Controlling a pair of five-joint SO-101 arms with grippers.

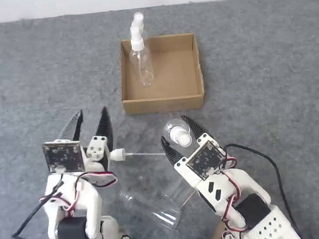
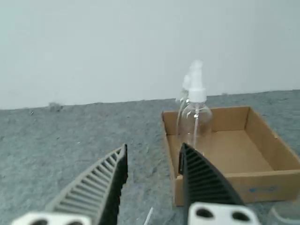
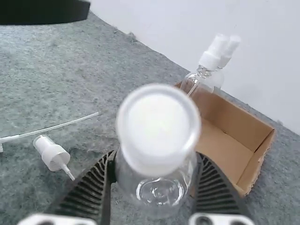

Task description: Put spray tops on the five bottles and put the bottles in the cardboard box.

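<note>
While the right gripper (image 1: 173, 129) clamps a topped bottle (image 3: 157, 126) upright, the left gripper (image 1: 92, 112) stands open and empty. The cardboard box (image 1: 163, 103) lies just ahead of the right gripper. Lower the bottle into the box's free side, clear of the two bottles (image 1: 142, 64) standing inside. Counted: three topped bottles in all, two loose spray tops (image 1: 117, 154) between the grippers, and apparently two bare bottles (image 1: 149, 209) behind them.

Looks like a robotics lab bench: a grey felt-covered desk (image 1: 24, 76), a plain white wall (image 2: 93, 47) behind the cardboard box (image 1: 164, 103), and wired robot arms (image 1: 74, 231) before it.
</note>
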